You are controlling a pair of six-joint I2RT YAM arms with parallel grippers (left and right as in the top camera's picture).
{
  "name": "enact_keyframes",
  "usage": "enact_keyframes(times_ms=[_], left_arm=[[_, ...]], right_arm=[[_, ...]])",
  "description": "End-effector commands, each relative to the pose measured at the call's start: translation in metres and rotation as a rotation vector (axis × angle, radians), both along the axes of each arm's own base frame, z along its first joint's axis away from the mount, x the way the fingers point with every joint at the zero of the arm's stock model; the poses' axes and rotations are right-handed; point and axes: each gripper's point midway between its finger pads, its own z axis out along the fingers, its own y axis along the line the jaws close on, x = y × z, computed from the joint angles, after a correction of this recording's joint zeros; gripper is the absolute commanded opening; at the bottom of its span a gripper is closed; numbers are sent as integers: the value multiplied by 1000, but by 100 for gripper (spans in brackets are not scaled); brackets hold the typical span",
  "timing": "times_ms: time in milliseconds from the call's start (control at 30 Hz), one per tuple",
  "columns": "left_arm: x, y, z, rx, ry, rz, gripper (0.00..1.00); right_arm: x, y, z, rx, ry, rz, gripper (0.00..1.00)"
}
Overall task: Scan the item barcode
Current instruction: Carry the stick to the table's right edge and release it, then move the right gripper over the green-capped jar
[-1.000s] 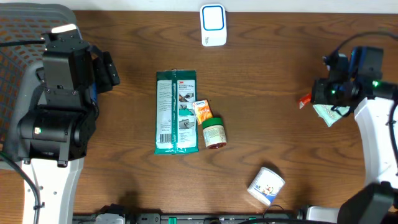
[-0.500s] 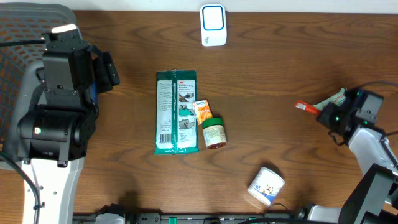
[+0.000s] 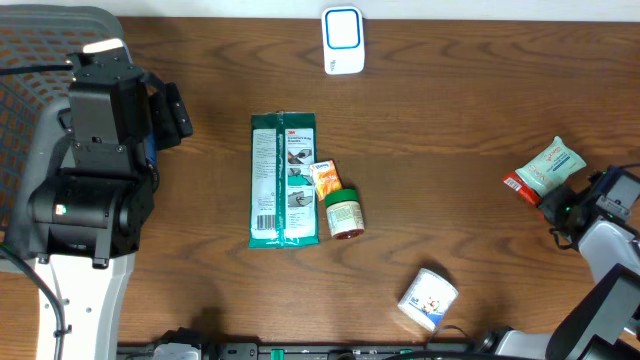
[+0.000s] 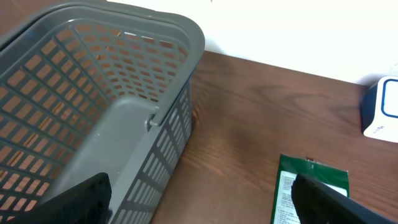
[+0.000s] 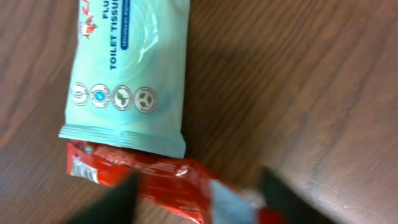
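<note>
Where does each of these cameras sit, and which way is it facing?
Overhead: above the table, facing straight down; both arms show at the sides.
Left wrist: on the left arm, facing forward at basket and green pack; left fingers show.
Right wrist: on the right arm, facing down, close on wipes; blurred right fingers show.
Shared: overhead also shows green pack and wipes.

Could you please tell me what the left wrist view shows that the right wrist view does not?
Only the left wrist view: a grey basket, the end of a green packet and a white-and-blue scanner. Only the right wrist view: a pale green tissue pack with a red wrapper at its end. Both: the brown wooden table.
</note>
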Motion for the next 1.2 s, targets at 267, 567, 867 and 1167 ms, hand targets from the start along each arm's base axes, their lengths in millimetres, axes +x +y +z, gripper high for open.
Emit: enact_keyframes(times_ms=[267,567,867,1167], left_arm=[[0,3,3,0,-9,18,92],[0,3,3,0,-9,18,92],[0,3,3,0,-9,18,92],[0,3,3,0,-9,18,92]], right_arm=[[18,5,71,-6,-188,58,99],[-5,-2,95,-122,-106,74,99],[31,105,116,130,-255,454,43],[38,210,163,115,-198,769,45]])
